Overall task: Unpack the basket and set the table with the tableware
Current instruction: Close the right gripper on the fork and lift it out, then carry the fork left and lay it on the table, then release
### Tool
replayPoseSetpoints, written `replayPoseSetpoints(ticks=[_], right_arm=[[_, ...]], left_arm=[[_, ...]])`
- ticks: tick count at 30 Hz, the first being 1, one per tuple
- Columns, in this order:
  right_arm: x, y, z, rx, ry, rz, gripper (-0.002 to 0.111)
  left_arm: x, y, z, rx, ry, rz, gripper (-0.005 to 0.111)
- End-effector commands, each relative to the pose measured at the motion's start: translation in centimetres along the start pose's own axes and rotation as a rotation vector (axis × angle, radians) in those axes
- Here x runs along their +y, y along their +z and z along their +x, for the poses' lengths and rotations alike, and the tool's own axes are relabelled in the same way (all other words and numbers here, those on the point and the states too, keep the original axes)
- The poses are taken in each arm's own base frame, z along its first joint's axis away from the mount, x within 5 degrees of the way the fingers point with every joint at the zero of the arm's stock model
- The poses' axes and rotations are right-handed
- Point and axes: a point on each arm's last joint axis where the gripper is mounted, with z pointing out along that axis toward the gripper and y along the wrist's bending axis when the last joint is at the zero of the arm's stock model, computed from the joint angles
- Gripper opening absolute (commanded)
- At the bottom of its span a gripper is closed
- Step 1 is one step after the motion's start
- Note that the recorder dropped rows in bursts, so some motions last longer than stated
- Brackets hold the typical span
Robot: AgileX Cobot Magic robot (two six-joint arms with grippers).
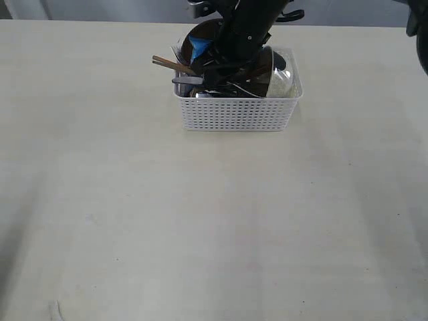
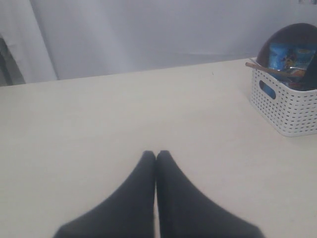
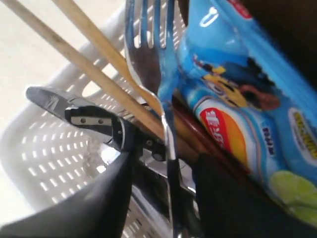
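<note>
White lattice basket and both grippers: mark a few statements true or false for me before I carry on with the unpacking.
1. The white lattice plastic basket holds a blue snack bag. True.
2. The left gripper hangs open over the basket. False: it is shut, over the bare pale cream table, apart from the basket.
3. The steel fork stands between the fingers of the right gripper, which are apart. True.
4. The wooden chopsticks lie on the table. False: they lean in the basket, poking over its rim.
</note>
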Motion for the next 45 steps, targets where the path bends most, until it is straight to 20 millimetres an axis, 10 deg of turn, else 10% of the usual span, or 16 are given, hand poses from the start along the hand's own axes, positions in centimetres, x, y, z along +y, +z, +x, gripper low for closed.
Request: replayPoseSetpoints(ticks=[1,8,22,28,36,45], right_arm=[[-0.3,0.1,-0.1,-0.009,-0.012,0.012,0.039],[-0.3,-0.1,0.0,-0.002,-0.024,0.025,0.000],[1.6,-5.0,-0.6,-0.037,0.027,0.017,0.000],[7.3,-8.3,-0.2,-0.007,0.058,0.149,0.000],[20.6,-8.2,3.7,-0.095,0.274,0.161,0.000],[24.6,-4.5,5.1,-0.054,0.509,0.276,0.000]], left_arm=[[0.0,0.0,0.0,-0.009,-0.006,-0.001,0.000],[0.0,0.0,0.0,-0.009,-0.006,-0.001,0.000],[0.0,0.0,0.0,-0.009,-0.006,-0.001,0.000],[0.0,0.0,0.0,-0.009,-0.006,-0.001,0.000],[0.0,0.0,0.0,-0.009,0.002,-0.003,0.000],[0.0,0.0,0.0,-0.009,0.002,-0.003,0.000]])
